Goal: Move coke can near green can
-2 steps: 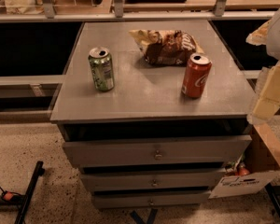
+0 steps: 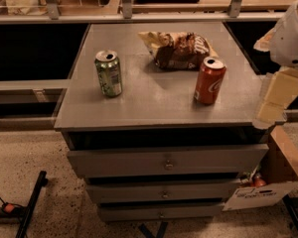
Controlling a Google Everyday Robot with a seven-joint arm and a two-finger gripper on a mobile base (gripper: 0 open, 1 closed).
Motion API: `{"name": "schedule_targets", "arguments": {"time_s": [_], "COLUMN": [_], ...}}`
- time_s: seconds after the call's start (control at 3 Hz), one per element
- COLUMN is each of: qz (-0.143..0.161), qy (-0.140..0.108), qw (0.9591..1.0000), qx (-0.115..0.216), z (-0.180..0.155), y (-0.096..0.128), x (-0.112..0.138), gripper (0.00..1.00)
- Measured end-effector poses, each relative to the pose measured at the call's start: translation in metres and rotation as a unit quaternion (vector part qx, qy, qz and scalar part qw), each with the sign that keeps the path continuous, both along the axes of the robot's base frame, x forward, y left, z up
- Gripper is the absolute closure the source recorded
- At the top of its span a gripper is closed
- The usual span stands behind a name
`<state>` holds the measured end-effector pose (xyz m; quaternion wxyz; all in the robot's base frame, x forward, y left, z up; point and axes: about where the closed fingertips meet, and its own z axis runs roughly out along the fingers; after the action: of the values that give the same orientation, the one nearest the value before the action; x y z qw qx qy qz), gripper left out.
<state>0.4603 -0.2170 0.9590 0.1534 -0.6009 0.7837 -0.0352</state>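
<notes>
The coke can is red with white script and stands upright at the right front of the grey cabinet top. The green can, pale green and white with an opened tab, stands upright on the left side, well apart from the coke can. My gripper, cream-coloured below a white arm, hangs at the right edge of the view. It is just off the cabinet's right edge, to the right of the coke can and not touching it.
A crumpled brown chip bag lies at the back of the top, just behind the coke can. The cabinet has drawers below. A cardboard box sits on the floor at the right. A black stand leg is at the lower left.
My gripper has shifted slightly to the left, toward the cabinet's right edge. Both cans and the chip bag have not moved.
</notes>
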Motion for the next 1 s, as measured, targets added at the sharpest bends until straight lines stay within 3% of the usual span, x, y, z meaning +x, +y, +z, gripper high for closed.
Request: {"name": "schedule_targets", "arguments": {"time_s": [0.67,1.0], "qz": [-0.007,-0.004], "qy": [-0.017,-0.041], "qw": [0.9988,0.9953], "qx": [0.045,0.088], "z": [-0.030,-0.032], "y": [0.001,0.005], "x": [0.069,0.097], "gripper": [0.00,0.00]}}
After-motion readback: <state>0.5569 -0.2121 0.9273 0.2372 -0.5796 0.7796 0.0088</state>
